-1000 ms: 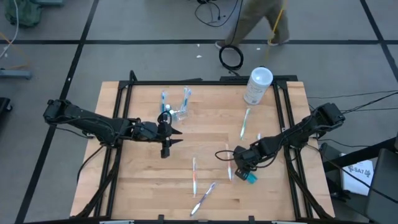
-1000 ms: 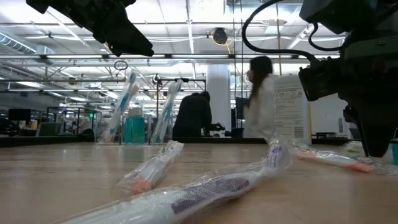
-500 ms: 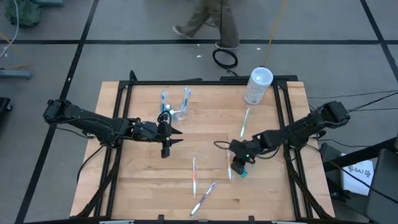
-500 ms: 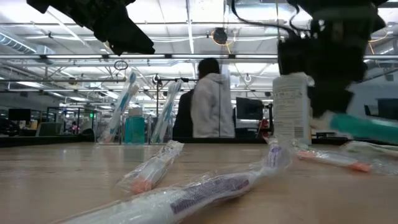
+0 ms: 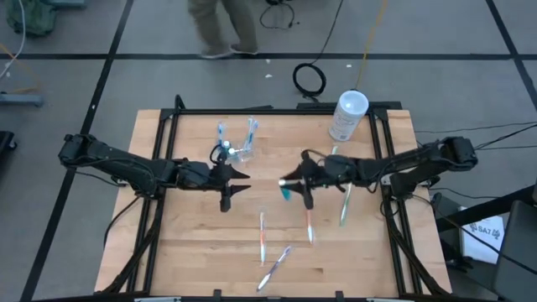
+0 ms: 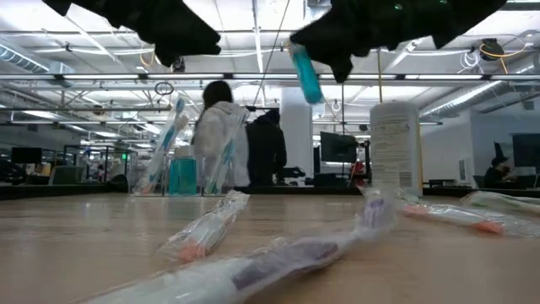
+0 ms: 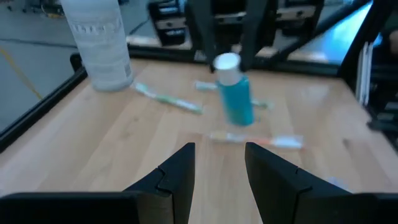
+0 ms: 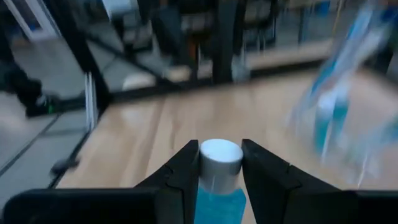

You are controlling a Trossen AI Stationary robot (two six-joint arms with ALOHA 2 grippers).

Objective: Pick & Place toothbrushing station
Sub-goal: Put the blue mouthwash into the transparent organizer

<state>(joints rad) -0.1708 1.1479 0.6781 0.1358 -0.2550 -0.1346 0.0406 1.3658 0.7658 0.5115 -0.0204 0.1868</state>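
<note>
Right gripper (image 5: pixel 288 181) is clamped on a small teal bottle with a white cap (image 8: pixel 219 167), carried in the air over the middle of the wooden table (image 5: pixel 185 252), between the clear cup and the white canister. Fingers sit tight on both sides of the bottle just under the cap; in the low view the bottle (image 6: pixel 307 74) hangs tilted well above the tabletop. The clear cup (image 5: pixel 239 147) stands toward the table's far edge, holding wrapped toothbrushes and another teal bottle (image 6: pixel 182 175). It is apart from both grippers. Left gripper (image 5: pixel 237 179) hovers just beside the cup on its near side, fingers parted with nothing between them, pointed at the right gripper. White canister (image 5: pixel 347 116) stands upright at the far right corner, well apart from the cup. Loose wrapped toothbrushes lie scattered: one (image 5: pixel 331 164) near the canister, one (image 5: pixel 344 204) under the right arm, one (image 5: pixel 263 236) and another (image 5: pixel 275 267) toward the near edge, well away from the cup. A person (image 6: pixel 221 143) stands in the room beyond the table.
</note>
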